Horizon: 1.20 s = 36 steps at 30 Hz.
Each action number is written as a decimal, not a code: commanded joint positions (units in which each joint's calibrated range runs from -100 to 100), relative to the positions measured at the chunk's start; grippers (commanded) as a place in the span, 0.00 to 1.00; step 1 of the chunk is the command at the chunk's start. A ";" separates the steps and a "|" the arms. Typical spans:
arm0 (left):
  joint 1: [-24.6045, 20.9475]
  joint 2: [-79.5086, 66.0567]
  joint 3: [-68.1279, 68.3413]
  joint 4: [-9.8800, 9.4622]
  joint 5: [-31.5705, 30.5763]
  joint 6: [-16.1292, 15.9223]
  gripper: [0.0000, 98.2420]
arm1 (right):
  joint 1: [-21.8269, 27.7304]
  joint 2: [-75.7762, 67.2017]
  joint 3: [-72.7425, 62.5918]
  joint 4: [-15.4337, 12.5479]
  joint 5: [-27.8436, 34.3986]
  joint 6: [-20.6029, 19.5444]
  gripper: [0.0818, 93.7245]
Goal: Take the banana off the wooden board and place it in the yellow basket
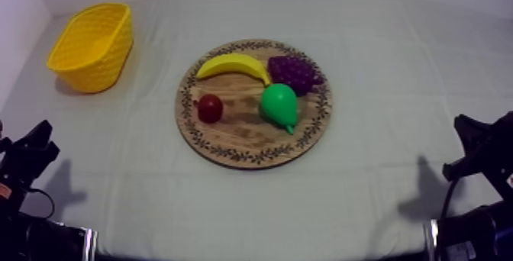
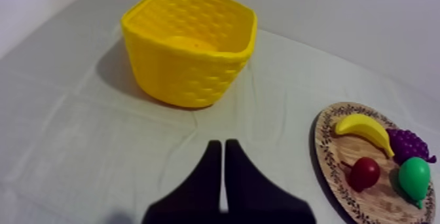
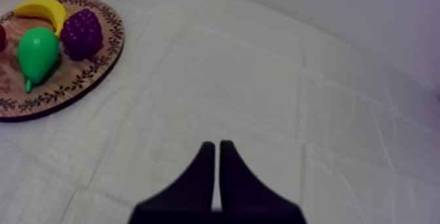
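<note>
The banana (image 1: 233,65) is lying on the upper part of the board (image 1: 237,130), near centre frame in the top view, with its right end just beside the grapes (image 1: 294,72). Its long axis is running roughly left to right across the frame and arching toward the upper edge. The left tip is facing the side where the basket (image 1: 103,69) is standing, at upper left and well apart from the board. Both grippers are clenched on nothing — the left gripper (image 2: 222,149) and the right gripper (image 3: 217,149) are each holding their fingers together as a narrow wedge. The arms are sitting low at lower left and lower right. The banana is lying up and right of the left gripper, and up and left of the right one. Judgement: the left arm is sitting nearer the basket and about as near the banana, so it is the likelier choice — its fingers will need opening, then closing across the short axis.
</note>
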 commanded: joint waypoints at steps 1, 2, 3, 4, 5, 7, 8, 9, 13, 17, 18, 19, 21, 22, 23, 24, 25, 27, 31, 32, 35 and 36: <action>-0.02 0.00 -0.01 0.02 -0.03 -0.01 0.00 | 0.00 -0.03 -0.05 0.01 0.00 -0.14 0.01; -0.02 0.00 -0.01 0.02 -0.03 -0.01 0.00 | 0.00 -0.03 -0.05 0.01 0.00 -0.14 0.01; -0.02 0.00 -0.01 0.02 -0.03 -0.01 0.00 | 0.00 -0.03 -0.05 0.01 0.00 -0.14 0.01; -0.02 0.00 -0.01 0.02 -0.03 -0.01 0.00 | 0.00 -0.03 -0.05 0.01 0.00 -0.14 0.01; -0.02 0.00 -0.01 0.02 -0.03 -0.01 0.00 | 0.00 -0.03 -0.05 0.01 0.00 -0.14 0.01; -0.02 0.00 -0.01 0.02 -0.03 -0.01 0.00 | 0.00 -0.03 -0.05 0.01 0.00 -0.14 0.01; -0.02 0.00 -0.01 0.02 -0.03 -0.01 0.00 | 0.00 -0.03 -0.05 0.01 0.00 -0.14 0.01; -0.02 0.00 -0.01 0.02 -0.03 -0.01 0.00 | 0.00 -0.03 -0.05 0.01 0.00 -0.14 0.01; -0.02 0.00 -0.01 0.02 -0.03 -0.01 0.00 | 0.00 -0.03 -0.05 0.01 0.00 -0.14 0.01; -0.02 0.00 -0.01 0.02 -0.03 -0.01 0.00 | 0.00 -0.03 -0.05 0.01 0.00 -0.14 0.01; -0.02 0.00 -0.01 0.02 -0.03 -0.01 0.00 | 0.00 -0.03 -0.05 0.01 0.00 -0.14 0.01; -0.02 0.00 -0.01 0.02 -0.03 -0.01 0.00 | 0.00 -0.03 -0.05 0.01 0.00 -0.14 0.01; -0.02 0.00 -0.01 0.02 -0.03 -0.01 0.00 | 0.00 -0.03 -0.05 0.01 0.00 -0.14 0.01; -0.02 0.00 -0.01 0.02 -0.03 -0.01 0.00 | 0.00 -0.03 -0.05 0.01 0.00 -0.14 0.01; -0.02 0.00 -0.01 0.02 -0.03 -0.01 0.00 | 0.00 -0.03 -0.05 0.01 0.00 -0.14 0.01; -0.02 0.00 -0.01 0.02 -0.03 -0.01 0.00 | 0.00 -0.03 -0.05 0.01 0.00 -0.14 0.01; -0.02 0.00 -0.01 0.02 -0.03 -0.01 0.00 | 0.00 -0.03 -0.05 0.01 0.00 -0.14 0.01; -0.02 0.00 -0.01 0.02 -0.03 -0.01 0.00 | 0.00 -0.03 -0.05 0.01 0.00 -0.14 0.01; -0.02 0.00 -0.01 0.02 -0.08 -0.36 0.00 | 0.00 -0.03 -0.05 0.01 0.00 -0.14 0.01; -0.02 0.00 -0.01 0.01 -0.58 -1.02 0.00 | 0.00 -0.03 -0.05 0.01 0.00 -0.14 0.01; -0.02 0.00 -0.01 -0.02 -1.71 -2.48 0.00 | 0.00 -0.03 -0.05 0.01 0.00 -0.14 0.01; -0.02 0.00 -0.01 -0.05 -1.93 -2.53 0.00 | 0.00 -0.03 -0.05 0.01 0.00 -0.14 0.01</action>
